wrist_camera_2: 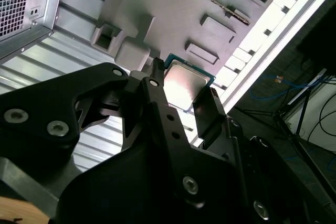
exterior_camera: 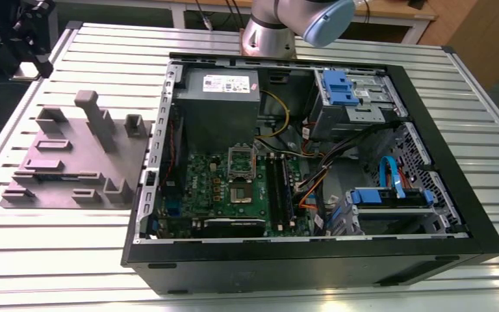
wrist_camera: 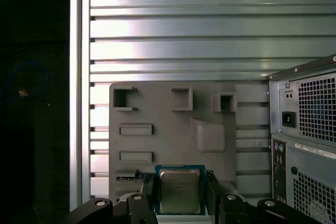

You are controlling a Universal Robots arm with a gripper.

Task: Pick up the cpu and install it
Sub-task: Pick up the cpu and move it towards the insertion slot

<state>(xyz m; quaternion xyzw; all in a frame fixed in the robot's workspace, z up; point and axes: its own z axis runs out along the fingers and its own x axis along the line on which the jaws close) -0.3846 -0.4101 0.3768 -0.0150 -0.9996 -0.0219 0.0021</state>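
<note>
The cpu [wrist_camera: 179,191] is gripped between the two black fingers [wrist_camera: 148,195] of the gripper [wrist_camera: 180,178]. The claw is closed only to the chip's width, with one finger set against each of two opposite edges. In both wrist views the chip's shiny silver-grey top and thin green rim are seen between the fingers. It appears to be lifted off the grey plastic tray [wrist_camera: 168,150], whose raised blocks and pockets are seen well behind it on the slatted metal table [wrist_camera: 178,30]. In the exterior view the tray is placed at the exterior view's left, just beside the open computer case [exterior_camera: 319,250], which is laid on its side. Inside the case the green motherboard [exterior_camera: 202,175] is seen, with its square socket [exterior_camera: 242,175] near the board's middle. The arm [exterior_camera: 271,29] is mounted at the table's far edge.
</note>
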